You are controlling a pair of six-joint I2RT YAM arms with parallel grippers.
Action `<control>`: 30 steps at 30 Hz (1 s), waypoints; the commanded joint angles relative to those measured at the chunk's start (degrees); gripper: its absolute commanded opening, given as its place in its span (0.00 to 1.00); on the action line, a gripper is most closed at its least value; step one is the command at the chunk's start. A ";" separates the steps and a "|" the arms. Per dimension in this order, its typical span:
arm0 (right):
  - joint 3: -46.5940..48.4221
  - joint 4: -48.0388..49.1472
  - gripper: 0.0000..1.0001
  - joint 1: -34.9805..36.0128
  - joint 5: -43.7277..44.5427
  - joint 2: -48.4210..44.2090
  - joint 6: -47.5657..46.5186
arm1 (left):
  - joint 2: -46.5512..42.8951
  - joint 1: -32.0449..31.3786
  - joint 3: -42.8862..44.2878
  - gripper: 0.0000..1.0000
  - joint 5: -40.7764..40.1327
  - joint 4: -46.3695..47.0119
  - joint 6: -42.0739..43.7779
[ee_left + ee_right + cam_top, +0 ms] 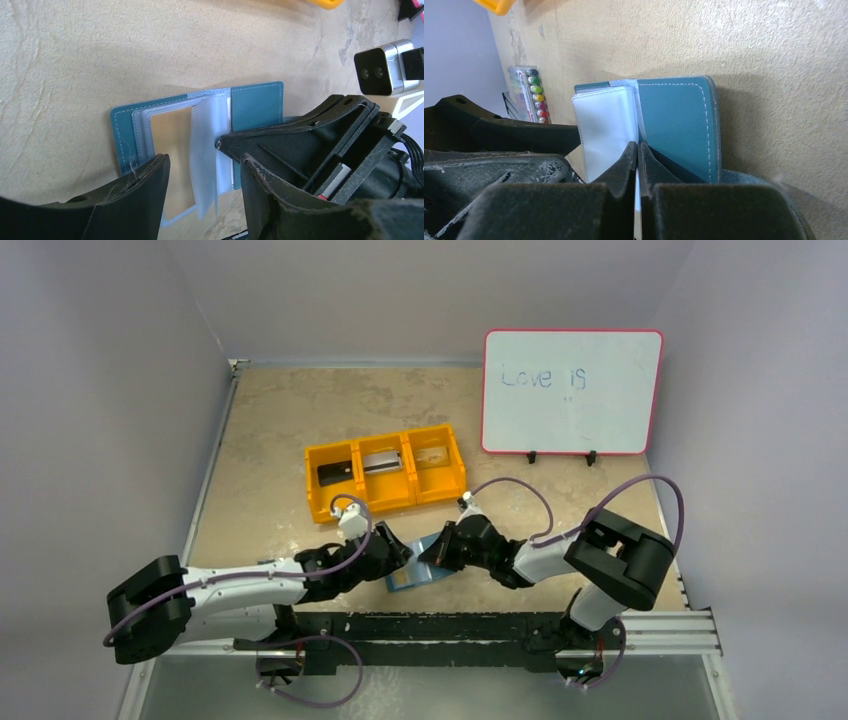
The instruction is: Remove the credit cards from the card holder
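Note:
The teal card holder [408, 578] lies open on the table between my two grippers. Its clear pocket pages [202, 150] stand up from the spine. A tan credit card [172, 150] shows in the left pocket. My right gripper [638, 147] is shut on a thin clear page of the card holder [674, 120]. My left gripper [202, 165] is open, with its fingers astride the upright pages and touching nothing. Three more credit cards lie in the orange bin: black [335, 473], silver [381, 462] and tan [432, 457].
The orange three-compartment bin [385, 502] sits just beyond the grippers. A whiteboard [570, 390] stands at the back right. A pack of coloured markers [529, 95] lies left of the holder. The right wrist camera [382, 70] hangs close to my left gripper.

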 commanded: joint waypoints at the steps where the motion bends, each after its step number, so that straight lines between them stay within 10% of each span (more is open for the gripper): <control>1: -1.44 -2.10 0.00 -0.37 -0.16 0.70 0.17 | -1.96 -0.45 -1.19 0.54 -0.46 -0.70 -1.77; 16: -4.01 -0.40 0.15 -0.48 1.98 -5.50 -1.23 | 6.58 -0.45 1.93 0.54 6.23 17.51 3.06; 23: -7.91 -16.23 0.49 -0.39 15.21 -26.32 4.41 | 7.35 -0.45 5.56 0.53 5.43 15.48 7.00; 30: -6.48 -40.56 0.53 -0.42 23.56 -41.68 7.27 | 15.70 -0.45 10.29 0.52 8.90 19.42 9.12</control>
